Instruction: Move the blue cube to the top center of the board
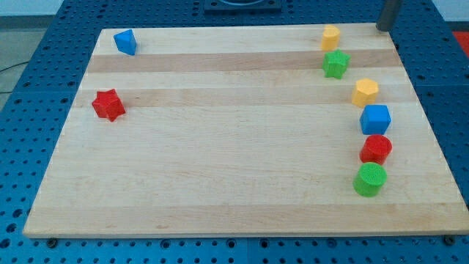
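The blue cube (375,119) sits near the board's right edge, in a column of blocks running down the right side. My tip (382,28) is at the view's top right, at the board's far right corner. It is well above the blue cube and touches no block. The nearest block to it is a yellow block (331,37), to its left.
The wooden board (220,161) carries a green star (335,64), a yellow hexagon (365,92), a red block (376,149) right below the cube, and a green cylinder (370,180). A second, wedge-like blue block (125,42) and a red star (108,105) sit at the left.
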`<state>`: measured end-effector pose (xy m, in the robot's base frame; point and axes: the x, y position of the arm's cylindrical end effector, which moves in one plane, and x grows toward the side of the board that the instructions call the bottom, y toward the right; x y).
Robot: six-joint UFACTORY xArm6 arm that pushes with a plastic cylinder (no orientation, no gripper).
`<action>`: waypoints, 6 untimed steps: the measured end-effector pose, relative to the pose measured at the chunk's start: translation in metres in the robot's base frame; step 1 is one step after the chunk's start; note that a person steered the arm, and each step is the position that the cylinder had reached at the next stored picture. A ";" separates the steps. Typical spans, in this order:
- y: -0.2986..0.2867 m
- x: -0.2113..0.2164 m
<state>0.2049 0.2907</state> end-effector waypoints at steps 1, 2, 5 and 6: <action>-0.003 -0.003; -0.088 -0.003; -0.068 0.049; -0.032 0.119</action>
<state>0.3237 0.2590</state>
